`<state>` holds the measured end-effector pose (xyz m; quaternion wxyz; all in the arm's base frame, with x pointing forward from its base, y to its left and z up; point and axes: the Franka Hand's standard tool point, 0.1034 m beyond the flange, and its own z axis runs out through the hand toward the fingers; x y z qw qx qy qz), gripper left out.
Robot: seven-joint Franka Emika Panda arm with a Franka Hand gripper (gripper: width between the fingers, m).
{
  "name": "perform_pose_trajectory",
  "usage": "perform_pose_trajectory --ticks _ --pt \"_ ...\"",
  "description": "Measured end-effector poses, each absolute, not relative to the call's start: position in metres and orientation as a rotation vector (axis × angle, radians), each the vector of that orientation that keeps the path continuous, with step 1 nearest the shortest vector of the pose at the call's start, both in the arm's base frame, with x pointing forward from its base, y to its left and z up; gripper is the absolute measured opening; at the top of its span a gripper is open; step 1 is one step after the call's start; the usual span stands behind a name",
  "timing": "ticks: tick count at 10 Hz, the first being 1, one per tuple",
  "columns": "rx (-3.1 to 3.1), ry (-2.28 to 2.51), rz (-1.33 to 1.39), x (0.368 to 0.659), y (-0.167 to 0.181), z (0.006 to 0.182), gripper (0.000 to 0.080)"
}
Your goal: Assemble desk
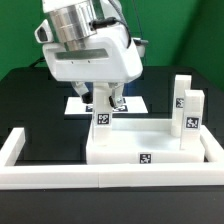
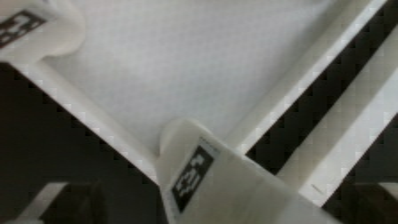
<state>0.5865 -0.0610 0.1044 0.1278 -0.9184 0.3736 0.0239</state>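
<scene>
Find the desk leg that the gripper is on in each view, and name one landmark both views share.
Exterior view: the leg stands upright at the tabletop's front corner on the exterior view's left, right under the gripper.
Wrist view: the leg fills the foreground, its tag facing the camera, with the jaws dark and blurred on either side.
Shared landmark: the tabletop's raised edge, which meets the leg in both views.

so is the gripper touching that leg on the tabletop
Around it, but not gripping it. In the exterior view the gripper fingers are open around the top of the leg, which stands on the tabletop. The wrist view shows that leg between the fingers.
</scene>
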Motion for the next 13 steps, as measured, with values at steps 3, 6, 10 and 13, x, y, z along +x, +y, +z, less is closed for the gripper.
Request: perform_pose_trajectory --ticks 3,6,10,13 --pt "-2.922 0.378 -0.001 0.594 -0.066 0.113 0.0648" --pt "-2.914 0.422 0.003 0.593 -0.066 0.112 0.0413" --pt "-2.828 0.851 0.02 0.596 -0.062 0.111 0.0289" --pt "-2.471 1.606 0.069 0.603 -0.058 0.113 0.0289"
